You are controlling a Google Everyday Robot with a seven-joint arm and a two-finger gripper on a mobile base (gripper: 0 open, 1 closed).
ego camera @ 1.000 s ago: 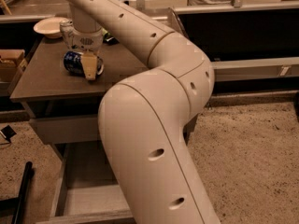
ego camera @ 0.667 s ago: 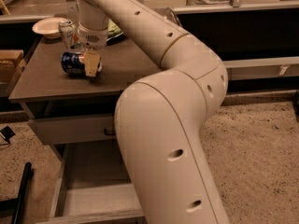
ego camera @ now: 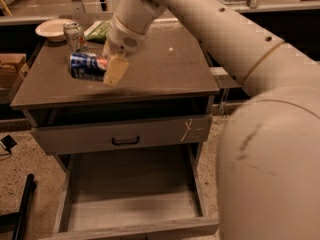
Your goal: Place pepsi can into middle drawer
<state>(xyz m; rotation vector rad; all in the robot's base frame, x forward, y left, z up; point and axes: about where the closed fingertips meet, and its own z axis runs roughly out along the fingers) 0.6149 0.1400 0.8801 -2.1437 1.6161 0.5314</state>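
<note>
The pepsi can (ego camera: 86, 66) lies on its side over the left part of the cabinet top (ego camera: 165, 74), blue with a red-and-white logo. My gripper (ego camera: 107, 69) comes down from the upper right and is shut on the can's right end. One tan finger (ego camera: 115, 70) shows in front of the can and the other is hidden behind it. The can hangs just above the top. The middle drawer (ego camera: 130, 196) is pulled out below, with a bare grey floor and low side walls.
A pale can (ego camera: 75, 35), a white bowl (ego camera: 51, 28) and a green bag (ego camera: 101, 30) stand at the back of the top. The drawer front with black handle (ego camera: 125, 140) sits just under the top. A cardboard box (ego camera: 10, 66) stands at the left. My arm's big elbow (ego camera: 270, 159) fills the right.
My arm's elbow has swung to the right, uncovering the open drawer. The gripper and the can have shifted slightly right over the cabinet top.
</note>
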